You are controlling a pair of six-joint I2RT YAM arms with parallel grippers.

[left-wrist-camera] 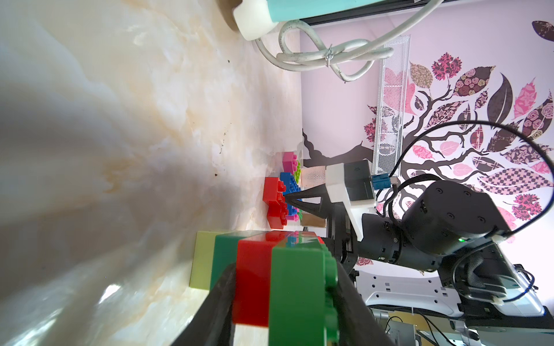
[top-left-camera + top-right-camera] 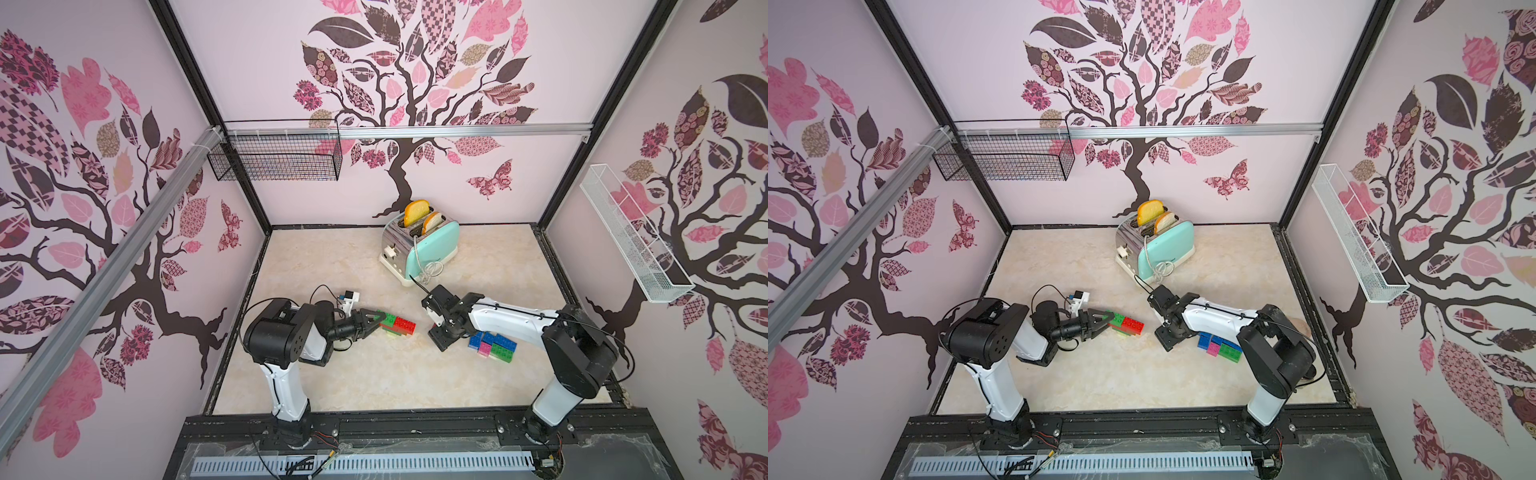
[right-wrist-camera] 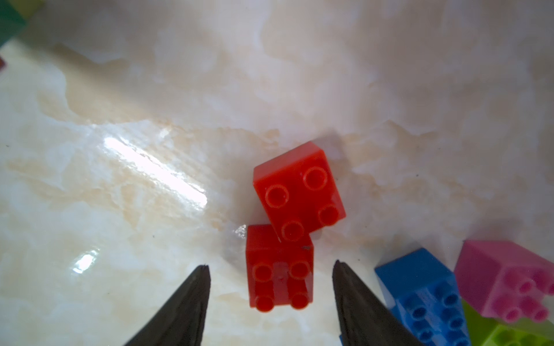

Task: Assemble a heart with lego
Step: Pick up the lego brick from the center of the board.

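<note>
My left gripper (image 2: 376, 320) (image 1: 283, 269) is shut on a joined lego stack, one finger on each side. The stack has a green brick (image 2: 388, 319) (image 1: 296, 293) and a red brick (image 2: 405, 323) (image 1: 254, 278) over a lime one (image 1: 204, 260). It lies on the table left of centre. My right gripper (image 3: 270, 265) points down, open, with a gap on each side of a small red 2x2 brick (image 3: 280, 266). A second red 2x2 brick (image 3: 299, 191) touches that one. Loose blue (image 3: 425, 296), pink (image 3: 506, 281) and lime (image 3: 509, 335) bricks lie beside it.
A teal toaster (image 2: 424, 245) holding two bread slices stands at the back, its white cord (image 2: 430, 270) trailing toward my right arm's wrist (image 2: 446, 322). The loose brick pile (image 2: 494, 345) sits under my right forearm. Wire baskets (image 2: 278, 158) hang on the walls.
</note>
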